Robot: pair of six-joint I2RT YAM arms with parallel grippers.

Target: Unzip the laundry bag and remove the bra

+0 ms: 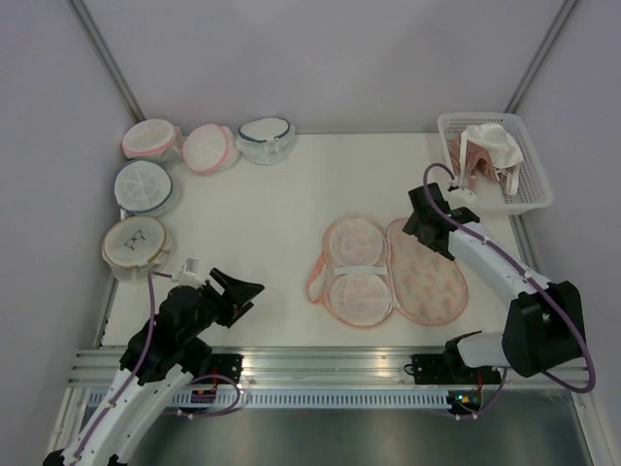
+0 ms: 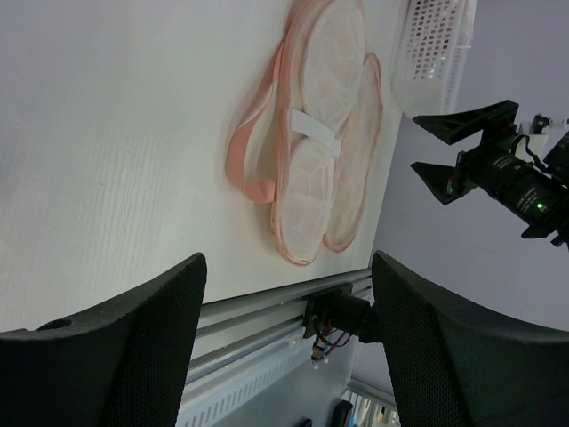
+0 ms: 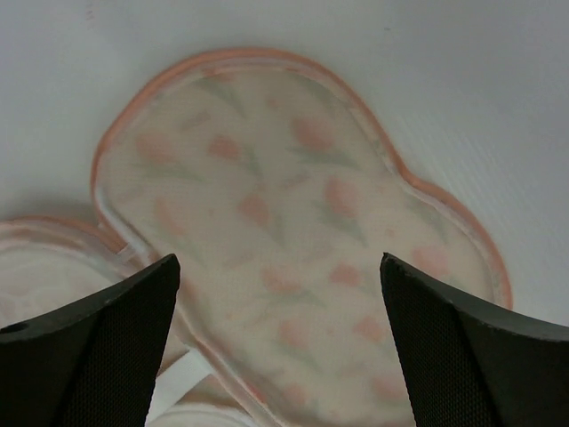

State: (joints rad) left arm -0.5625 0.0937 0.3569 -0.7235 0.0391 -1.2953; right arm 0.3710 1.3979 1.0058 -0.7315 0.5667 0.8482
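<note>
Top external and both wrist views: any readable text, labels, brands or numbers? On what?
No readable text in any view.
Cream-peach peanut-shaped laundry bag: orange flower print only, no lettering.
Round tan-rimmed mesh bag: small dark marks on top, too small to read.

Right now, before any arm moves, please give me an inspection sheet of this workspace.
Surface: white table, no spills seen.
Job's things: laundry bag lies opened flat; bra rests in its left half.
Clutter: five round mesh bags far left; basket holding a pale garment.
Grippers: left gripper open, empty; right gripper open above the bag.
Cables: purple cables run along both arms.
Surroundings: grey walls, nothing else seen.
</note>
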